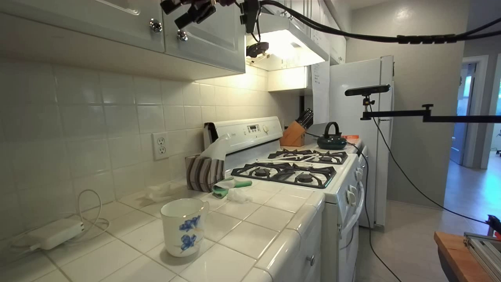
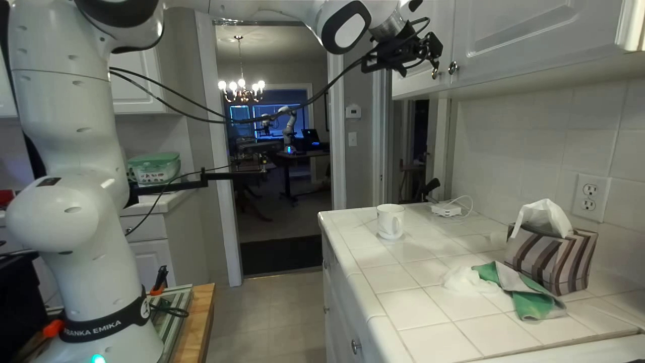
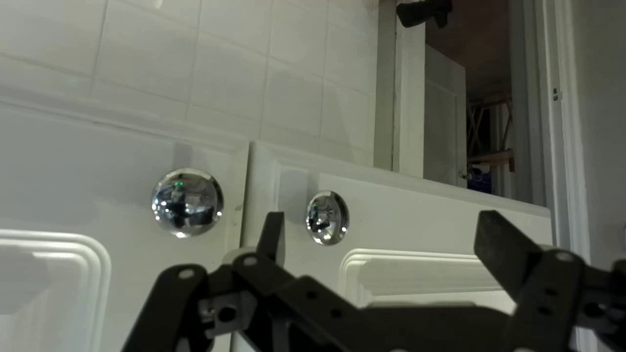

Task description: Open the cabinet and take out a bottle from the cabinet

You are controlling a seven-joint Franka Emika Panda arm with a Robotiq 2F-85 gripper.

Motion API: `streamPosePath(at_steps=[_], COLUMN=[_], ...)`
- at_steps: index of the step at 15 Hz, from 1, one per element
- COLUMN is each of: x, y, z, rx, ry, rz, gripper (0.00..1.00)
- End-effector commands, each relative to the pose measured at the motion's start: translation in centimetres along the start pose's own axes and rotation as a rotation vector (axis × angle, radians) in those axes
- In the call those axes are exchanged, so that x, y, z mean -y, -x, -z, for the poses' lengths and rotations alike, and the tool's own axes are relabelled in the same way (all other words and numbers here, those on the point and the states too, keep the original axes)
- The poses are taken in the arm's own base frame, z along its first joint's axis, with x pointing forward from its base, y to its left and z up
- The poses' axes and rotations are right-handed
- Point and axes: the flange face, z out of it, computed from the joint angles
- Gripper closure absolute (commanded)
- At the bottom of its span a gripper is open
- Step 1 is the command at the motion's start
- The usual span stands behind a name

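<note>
The white upper cabinet [image 1: 211, 39] shows in both exterior views, and its panelled doors [image 2: 524, 35] look shut. The wrist view shows two round silver knobs side by side: a left knob [image 3: 187, 203] and a right knob [image 3: 327, 217]. My gripper [image 3: 381, 215] is open and empty in front of the doors. In the wrist view the right knob appears between the fingers, closer to the left fingertip, and not gripped. In an exterior view the gripper [image 2: 428, 55] is close to the knobs. The bottle is out of view, and the cabinet's inside is hidden.
Below is a tiled counter [image 2: 423, 267] with a flower-print cup [image 1: 182, 229], a white adapter [image 1: 58, 233], a striped tissue box [image 2: 552, 259] and a green cloth [image 2: 529, 297]. A stove [image 1: 289, 172] and range hood [image 1: 289, 43] stand farther along. Black cables [image 1: 364, 37] hang from the arm.
</note>
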Motion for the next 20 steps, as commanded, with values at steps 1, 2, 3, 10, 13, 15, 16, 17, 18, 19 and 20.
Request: streamPosePath(at_steps=[1,2,3,10,13,15,16,17,18,19,20], x=[-0.5,-0.6,-0.6,-0.8,-0.4,0.1,0.4,0.7,1.2,1.5,2.1], y=[-1.2,-1.1,-1.2,-2.3,-2.7,-2.8,-2.7,-2.7,-2.7,-2.7,-2.7], z=[-1.7,-2.1,-2.4,-4.4,-5.2,-5.1,-4.8,-4.5,-4.0,-3.7,-3.2], rx=[0.016,0.026,0.030,0.046,0.056,0.075,0.091,0.102,0.102,0.106,0.107], ry=[-0.037,-0.044,-0.057,-0.076,-0.106,-0.137,-0.151,-0.161,-0.169,-0.171,-0.178], rz=[-0.024,-0.028,-0.036,-0.011,-0.005,-0.003,-0.005,-0.004,0.004,0.009,0.014], gripper=[0.00,0.00,0.00,0.00,0.00,0.00,0.00,0.00,0.00,0.00,0.00])
